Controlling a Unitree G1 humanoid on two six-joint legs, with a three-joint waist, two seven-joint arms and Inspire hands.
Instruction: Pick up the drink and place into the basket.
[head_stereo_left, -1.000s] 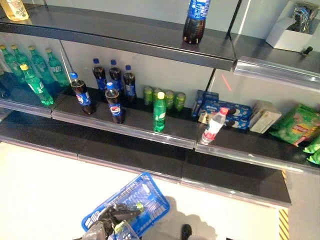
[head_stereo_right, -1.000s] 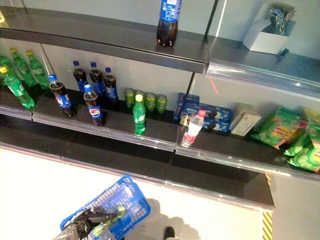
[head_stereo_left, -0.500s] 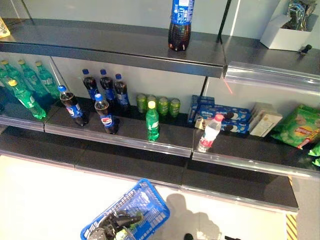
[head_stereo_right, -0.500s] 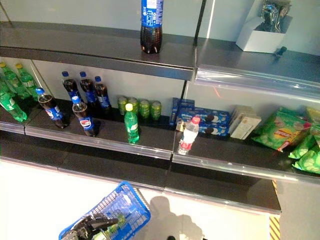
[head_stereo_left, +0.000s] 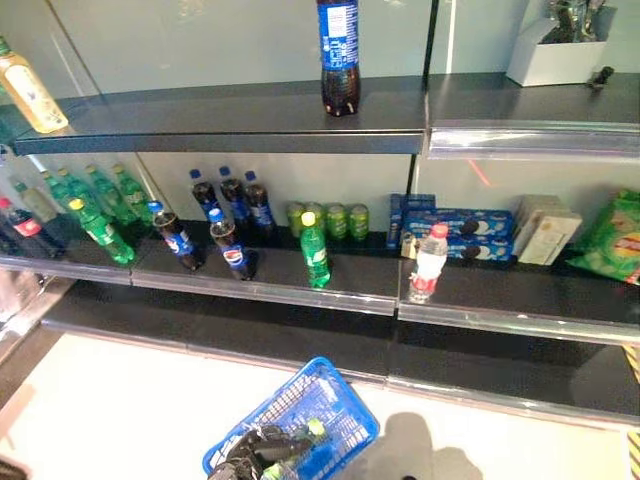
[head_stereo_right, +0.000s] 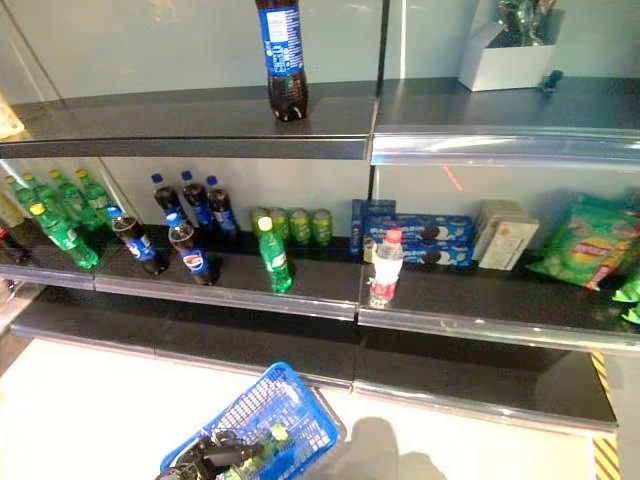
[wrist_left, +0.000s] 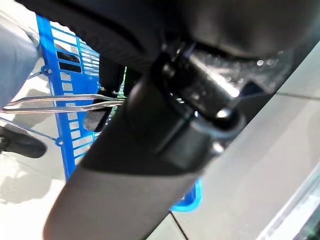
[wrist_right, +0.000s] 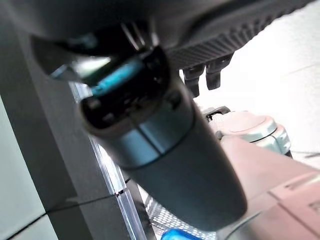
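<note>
My left hand (head_stereo_left: 245, 460) is shut on the thin wire handles (wrist_left: 60, 102) of the blue basket (head_stereo_left: 335, 405), which hangs low in front of the shelves. A green drink (head_stereo_left: 305, 433) lies in the basket beside the hand. On the middle shelf (head_stereo_left: 300, 290) stand a green bottle (head_stereo_left: 315, 250), a clear bottle with a red cap (head_stereo_left: 428, 262), cola bottles (head_stereo_left: 232, 245) and green cans (head_stereo_left: 335, 220). A tall cola bottle (head_stereo_left: 338, 55) stands on the top shelf. My right hand (wrist_right: 165, 150) hangs beside the shelf's edge, empty, with its fingers (wrist_right: 195, 80) relaxed.
Blue biscuit boxes (head_stereo_left: 455, 222), pale boxes (head_stereo_left: 545, 235) and green snack bags (head_stereo_left: 612, 235) fill the shelf's right side. Green bottles (head_stereo_left: 100, 215) stand at the left, a yellow bottle (head_stereo_left: 30, 95) on the top shelf's left, a white box (head_stereo_left: 555, 55) at its right.
The whole picture has shifted, so the camera has moved; the shelves now look more level. The blue basket still hangs from my left hand. Nothing on the shelves has moved.
</note>
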